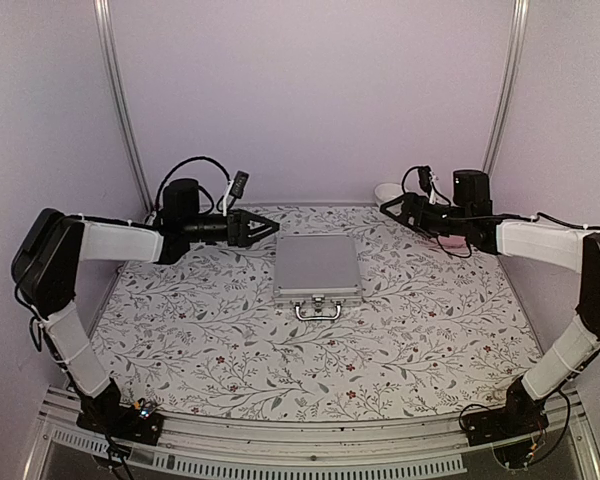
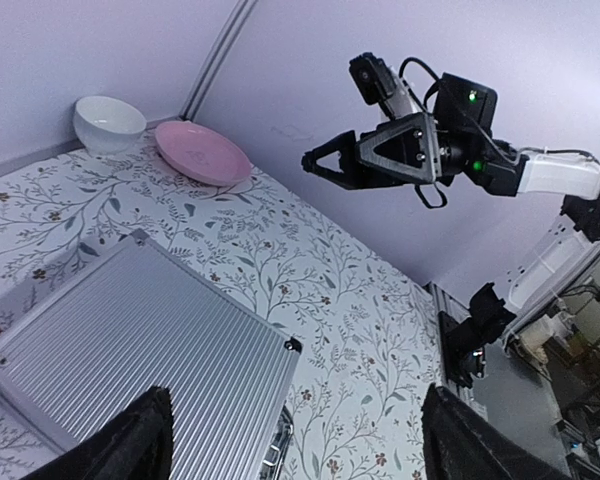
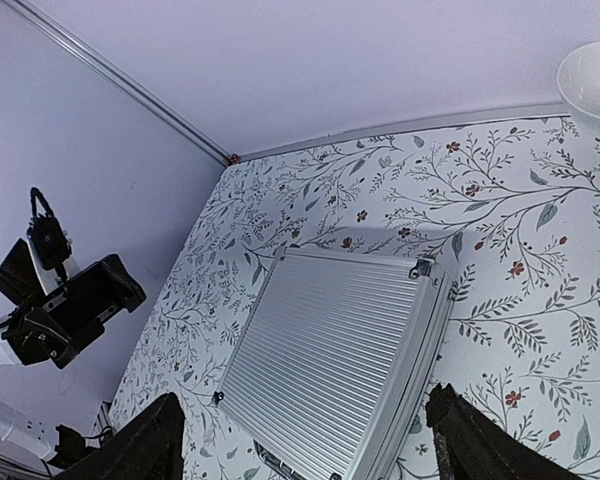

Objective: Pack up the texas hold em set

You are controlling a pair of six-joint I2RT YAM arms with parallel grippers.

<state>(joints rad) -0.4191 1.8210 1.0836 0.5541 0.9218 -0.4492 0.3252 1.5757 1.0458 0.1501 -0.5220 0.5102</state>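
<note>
The left fingers (image 2: pixel 145 445) stand wide apart with nothing between them, and so do the right fingers (image 3: pixel 470 440). Both pairs hang in the air, the left over the far-left part of the tabletop (image 1: pixel 210 340), the right toward the far-right corner. Between them the case (image 1: pixel 316 262) lies flat with its lid down, midway between the left and right edges and somewhat nearer the far edge. Its handle (image 1: pixel 318 308) is turned to the near edge.

No chips, dice or cards show loose on the tabletop, so the packing looks all but finished. What may remain is securing the catch by the handle; whether it is fastened I cannot tell. For that, one pair should press straight down on the lid's near edge while the other steadies the far edge, so the case does not slide. The right arm should keep off the pink plate (image 2: pixel 202 152) and white bowl (image 2: pixel 108 122) in the far-right corner.
</note>
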